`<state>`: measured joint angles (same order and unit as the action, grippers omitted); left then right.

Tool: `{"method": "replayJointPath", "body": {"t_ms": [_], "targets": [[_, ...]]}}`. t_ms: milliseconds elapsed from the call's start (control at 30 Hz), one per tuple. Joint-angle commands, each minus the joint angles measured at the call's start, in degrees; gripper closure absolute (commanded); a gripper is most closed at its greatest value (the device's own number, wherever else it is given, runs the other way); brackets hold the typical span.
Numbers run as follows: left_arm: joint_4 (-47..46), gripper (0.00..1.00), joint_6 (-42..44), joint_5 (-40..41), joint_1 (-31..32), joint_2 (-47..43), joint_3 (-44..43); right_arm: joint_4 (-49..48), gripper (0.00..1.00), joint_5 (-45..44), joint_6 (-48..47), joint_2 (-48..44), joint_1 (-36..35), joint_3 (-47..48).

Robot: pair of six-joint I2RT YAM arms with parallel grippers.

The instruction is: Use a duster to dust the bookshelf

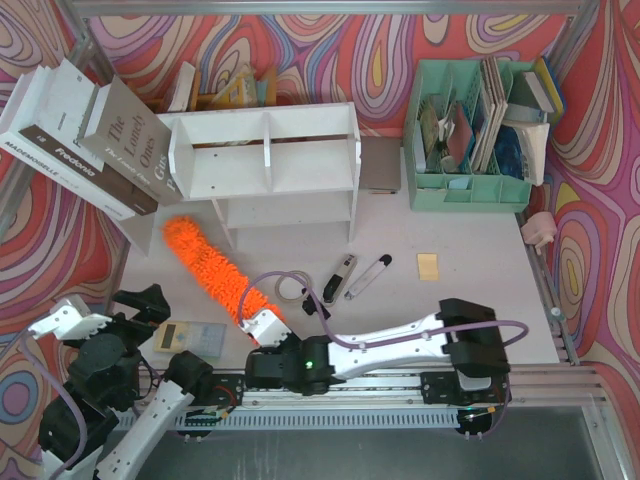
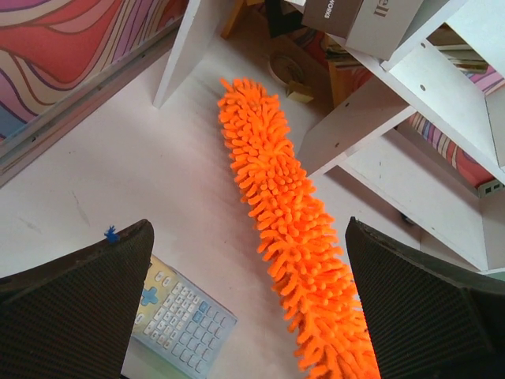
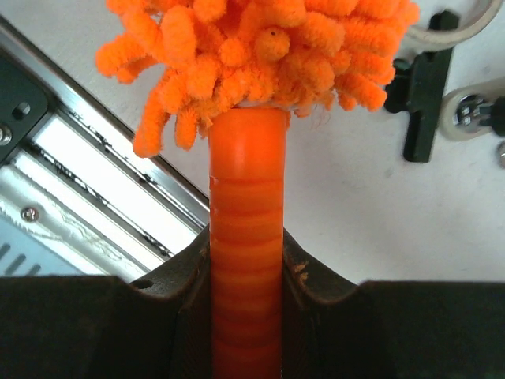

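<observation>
The white bookshelf stands at the back middle of the table, and its boards fill the upper right of the left wrist view. The fluffy orange duster lies slanted in front of it, head toward the shelf's left leg. My right gripper is shut on the duster's orange handle, just behind the fluffy head. My left gripper hangs open at the near left. Between its wide-spread fingers the duster shows on the table below, untouched.
Large books lean against the shelf's left end. A mint green organiser stands at the back right. A calculator lies under the left gripper. Pens, a tape roll and a yellow note lie mid-table.
</observation>
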<state>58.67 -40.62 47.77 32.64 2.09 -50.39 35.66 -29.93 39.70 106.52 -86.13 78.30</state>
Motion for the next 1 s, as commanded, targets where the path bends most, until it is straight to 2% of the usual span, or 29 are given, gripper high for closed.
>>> {"method": "replayJointPath", "body": {"t_ms": [0,133,333,433,767,967], "targets": [[0.9,0.02,-1.1,2.3,0.3,-1.8,-0.1,-10.6,1.0,-3.5,-16.3,-8.6,0.2,-4.9],[1.2,0.02,-1.6,3.0,0.3,-1.7,-0.2,-14.1,1.0,-3.9,-24.9,-14.2,0.2,-10.1],[1.5,0.02,-1.7,3.7,0.3,-1.7,-0.1,-21.3,1.0,1.0,-38.1,-22.0,0.1,-15.4],[1.5,0.02,-1.8,4.0,0.3,-1.7,-0.1,-22.4,1.0,3.0,-43.4,-23.4,0.1,-14.7],[1.9,0.02,-2.0,4.9,0.3,-1.8,-0.3,-32.3,1.0,-5.9,-56.2,-25.4,1.5,-9.8],[2.3,0.02,-2.4,5.4,0.3,-1.8,-0.4,-36.4,1.0,-7.1,-62.5,-27.0,3.1,-7.1]]}}
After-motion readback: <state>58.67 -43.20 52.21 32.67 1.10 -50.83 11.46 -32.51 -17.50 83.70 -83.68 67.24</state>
